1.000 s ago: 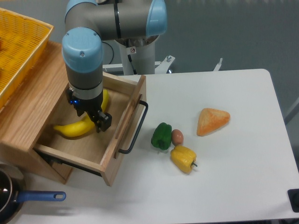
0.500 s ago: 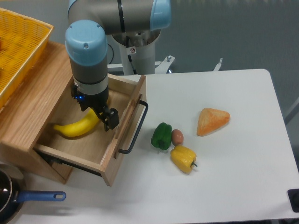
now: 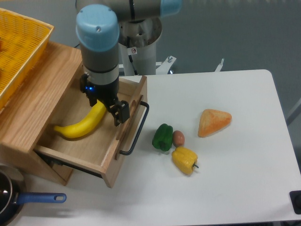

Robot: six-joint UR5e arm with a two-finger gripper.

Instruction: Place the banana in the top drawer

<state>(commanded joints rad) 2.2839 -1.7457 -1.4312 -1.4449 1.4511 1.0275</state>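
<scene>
Gripper [image 3: 113, 109] hangs over the open top drawer [image 3: 56, 153], near its front panel. Fingers point down and nothing sits between them, though whether the jaws stand apart or closed cannot be told from this angle. Banana [image 3: 83, 125] lies on the drawer floor, at about 8 o'clock from the gripper, its upper tip just beside the fingers; contact there is unclear. Black bar handle [image 3: 136, 133] at 4 o'clock of the gripper, drawer pulled well out.

Farther out on the white table [image 3: 235, 179]: green bell pepper [image 3: 162, 137], a small brown egg-like item [image 3: 178, 138], yellow bell pepper [image 3: 185, 160], orange wedge-shaped bread [image 3: 214, 122]. Yellow mesh basket [image 3: 19, 52] at 10 o'clock on the cabinet top.

Judgement: placing looks done. Only clearing the arm is left, perhaps shutting the drawer.
</scene>
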